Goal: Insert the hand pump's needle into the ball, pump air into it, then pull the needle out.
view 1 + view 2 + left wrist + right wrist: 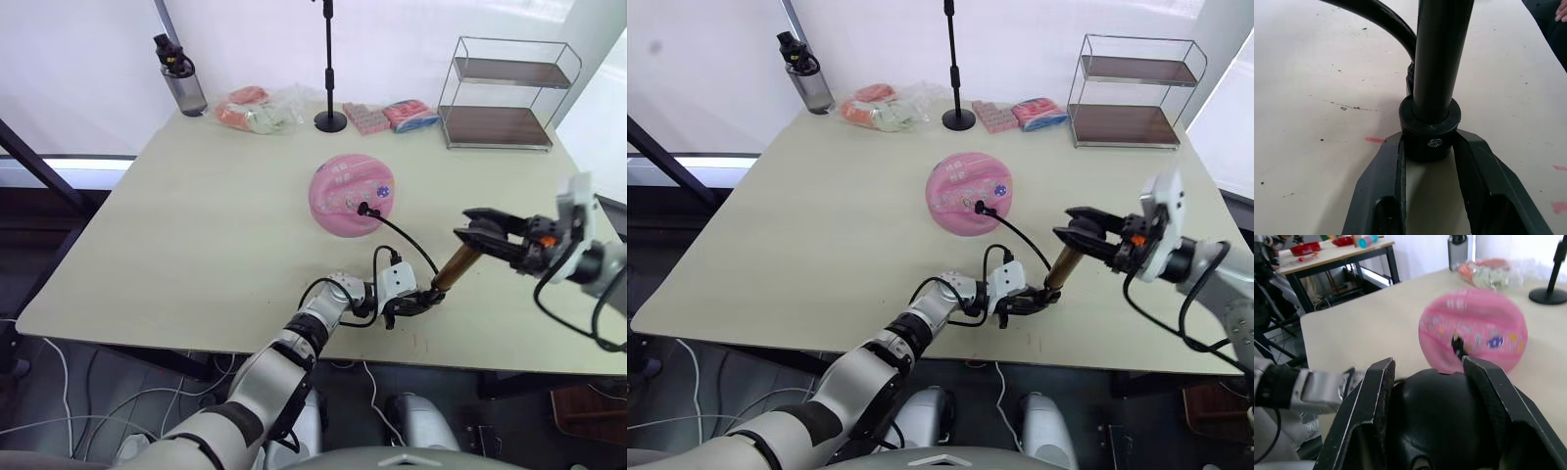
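The pink ball lies mid-table, somewhat flattened. The needle's black fitting sits against its near side, with the pin itself hidden in the ball. From there the thin black hose curves to the foot of the hand pump, whose gold tube leans up to the right. My left gripper is shut on the pump's black bottom end, low on the table near the front edge. My right gripper is shut on the black handle at the pump's top. The ball lies beyond that handle.
At the back stand a black microphone stand, a grey bottle, a clear bag of packets, pink packets and a wire shelf rack. The table's front edge runs just below my left gripper.
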`<action>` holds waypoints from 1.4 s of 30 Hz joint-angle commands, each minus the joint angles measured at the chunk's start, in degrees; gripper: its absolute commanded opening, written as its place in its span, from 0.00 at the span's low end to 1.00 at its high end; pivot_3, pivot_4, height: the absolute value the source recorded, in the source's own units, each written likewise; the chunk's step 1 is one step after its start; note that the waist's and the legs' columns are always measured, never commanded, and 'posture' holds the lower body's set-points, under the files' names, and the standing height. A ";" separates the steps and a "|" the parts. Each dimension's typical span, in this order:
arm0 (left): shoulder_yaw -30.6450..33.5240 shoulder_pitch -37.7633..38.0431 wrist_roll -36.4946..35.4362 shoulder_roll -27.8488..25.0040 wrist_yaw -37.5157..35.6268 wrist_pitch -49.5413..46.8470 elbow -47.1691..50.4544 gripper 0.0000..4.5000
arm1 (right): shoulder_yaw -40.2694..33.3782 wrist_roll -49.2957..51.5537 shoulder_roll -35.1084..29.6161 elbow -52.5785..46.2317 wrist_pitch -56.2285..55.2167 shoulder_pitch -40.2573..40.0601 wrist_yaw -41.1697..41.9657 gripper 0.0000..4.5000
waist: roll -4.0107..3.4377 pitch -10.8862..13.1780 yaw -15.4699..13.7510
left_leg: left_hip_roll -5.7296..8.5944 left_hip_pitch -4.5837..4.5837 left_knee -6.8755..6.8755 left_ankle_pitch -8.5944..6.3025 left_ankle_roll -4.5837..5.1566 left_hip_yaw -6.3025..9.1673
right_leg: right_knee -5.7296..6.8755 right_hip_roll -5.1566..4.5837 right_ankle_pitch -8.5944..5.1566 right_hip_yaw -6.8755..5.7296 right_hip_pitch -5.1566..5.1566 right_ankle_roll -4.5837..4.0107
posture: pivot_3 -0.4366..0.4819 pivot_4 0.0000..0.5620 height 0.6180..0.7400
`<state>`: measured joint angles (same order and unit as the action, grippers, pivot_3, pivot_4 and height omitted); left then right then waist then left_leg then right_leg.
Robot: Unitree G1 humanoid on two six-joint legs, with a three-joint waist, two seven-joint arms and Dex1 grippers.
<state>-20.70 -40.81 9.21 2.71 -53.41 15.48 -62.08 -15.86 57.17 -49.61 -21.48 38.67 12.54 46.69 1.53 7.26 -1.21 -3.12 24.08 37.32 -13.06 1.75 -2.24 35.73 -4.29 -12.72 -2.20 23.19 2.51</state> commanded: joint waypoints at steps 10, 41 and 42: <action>-2.24 3.49 3.48 -2.10 -0.31 -3.26 -5.67 0.23 | -10.03 12.63 -7.56 2.83 10.91 12.29 -6.68 0.40 | 0.00 0.21 0.16 | -0.05 0.11 0.02 0.00 0.01 0.02 | 0.00 -0.15 0.00 -0.02 0.07 0.02 | 0.48 0.27 0.93; -2.10 3.31 3.13 -2.14 0.03 -3.36 -5.71 0.23 | 8.23 -17.29 9.63 3.65 -12.74 -5.73 -2.37 0.40 | 0.37 -0.67 0.40 | -0.18 -0.28 -0.07 -0.02 -0.04 0.03 | 0.01 -0.06 -0.06 -0.02 -0.10 0.07 | 0.48 0.27 0.93; -2.12 3.33 3.16 -2.14 0.01 -3.31 -5.70 0.23 | 6.96 -15.52 8.60 2.29 -11.46 -4.92 -1.99 0.40 | 0.27 -0.54 0.38 | -0.18 -0.27 -0.07 -0.02 -0.04 0.02 | 0.01 -0.07 -0.06 -0.02 -0.10 0.07 | 0.48 0.27 0.93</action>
<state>-20.76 -40.41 9.02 2.30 -52.57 15.36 -62.54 -4.61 39.03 -38.31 -17.01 23.93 6.47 43.77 1.80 6.72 -0.83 -3.28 23.83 37.25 -13.08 1.72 -2.23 35.74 -4.39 -12.78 -2.22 23.09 2.58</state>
